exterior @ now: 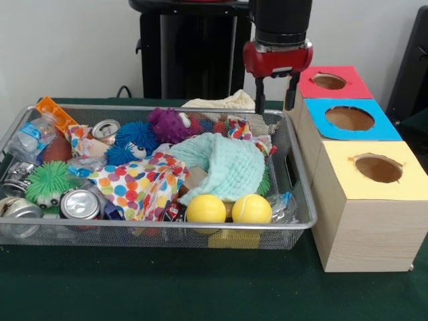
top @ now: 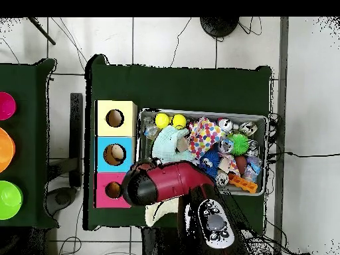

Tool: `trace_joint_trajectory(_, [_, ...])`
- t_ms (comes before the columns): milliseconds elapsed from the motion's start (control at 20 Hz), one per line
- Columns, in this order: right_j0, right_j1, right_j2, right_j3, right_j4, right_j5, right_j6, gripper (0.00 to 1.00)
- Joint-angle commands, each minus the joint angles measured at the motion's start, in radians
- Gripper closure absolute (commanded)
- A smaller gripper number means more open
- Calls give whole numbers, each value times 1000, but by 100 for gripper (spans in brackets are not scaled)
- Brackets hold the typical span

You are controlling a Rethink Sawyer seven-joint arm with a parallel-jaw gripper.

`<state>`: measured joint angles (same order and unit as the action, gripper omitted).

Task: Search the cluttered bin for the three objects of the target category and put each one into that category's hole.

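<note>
The wire mesh bin (exterior: 167,229) is full of clutter: two yellow balls (exterior: 206,208) at the front, a mint cloth (exterior: 224,164), a polka-dot cloth (exterior: 144,184), a purple spiky toy (exterior: 170,124), blue (exterior: 134,140) and green (exterior: 48,182) spiky balls, and cans (exterior: 80,204). Beside the bin stand three wooden boxes with holes, topped red (exterior: 332,81), blue (exterior: 351,119) and yellow (exterior: 378,167). My gripper (exterior: 275,109) is open and empty. It hangs over the bin's far right corner, next to the red box. In the overhead view my arm (top: 166,182) hides it.
A cream cloth (exterior: 221,101) lies on the table behind the bin. An orange piece (exterior: 57,114) and a plastic bottle (exterior: 30,137) lie at the bin's far left. In the overhead view, coloured bowls (top: 8,151) sit on a separate table at the left edge.
</note>
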<state>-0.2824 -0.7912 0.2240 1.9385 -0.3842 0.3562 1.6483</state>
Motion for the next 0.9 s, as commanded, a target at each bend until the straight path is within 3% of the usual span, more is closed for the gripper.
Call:
trace_joint_trajectory(50, [-7, 136, -102, 1, 12, -125, 231, 0])
trace_joint_trajectory(450, [-40, 261, -118, -57, 0, -218, 180, 0])
trace_joint_trajectory(900, [-28, 480, -158, -148, -2, -359, 158, 0])
